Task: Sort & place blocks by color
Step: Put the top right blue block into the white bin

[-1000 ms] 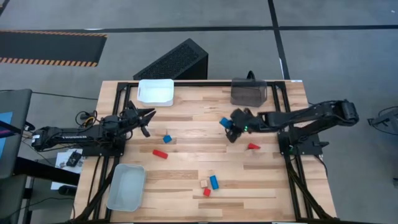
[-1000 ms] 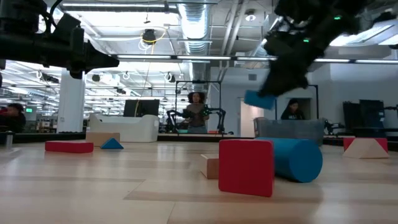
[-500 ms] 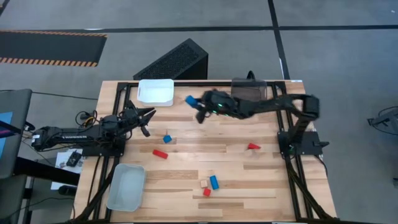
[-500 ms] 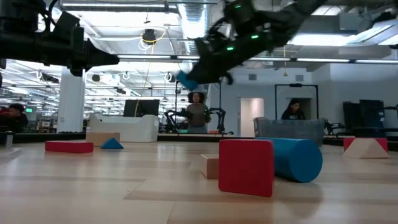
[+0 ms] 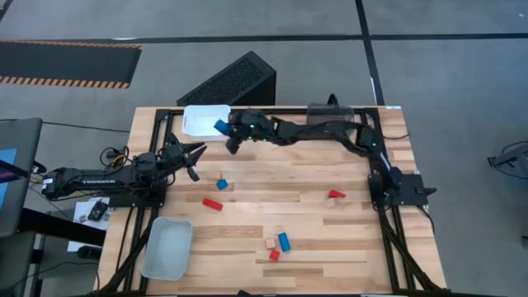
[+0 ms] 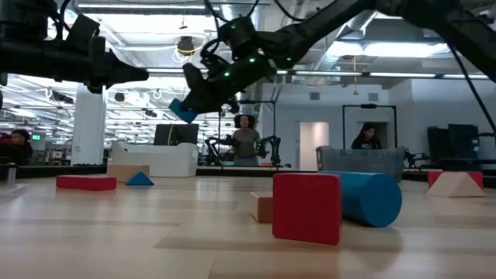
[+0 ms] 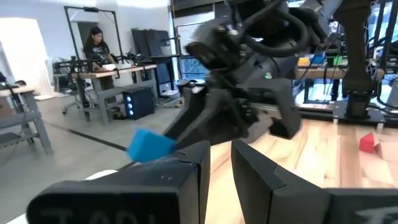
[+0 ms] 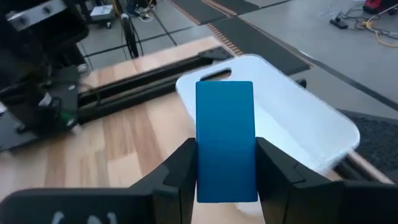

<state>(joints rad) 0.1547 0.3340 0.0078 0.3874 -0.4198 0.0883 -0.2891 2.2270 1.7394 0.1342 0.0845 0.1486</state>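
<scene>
Right arm's stretched way out along the worktop's far edge, right gripper (image 5: 224, 132) fingers clamping a blue block (image 5: 220, 126) beside the white bin (image 5: 202, 124) (off the surface). Left gripper (image 5: 198, 157) parked at the left edge, fingers nearly closed, empty.

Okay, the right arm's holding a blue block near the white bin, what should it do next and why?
Probably carry it a little farther over the white bin and release. The right hand grips the blue block at the bin's near edge, not yet clearly above its inside.

2 dark jointed arms, green lights glowing near the right pincer (image 5: 228, 133).
</scene>
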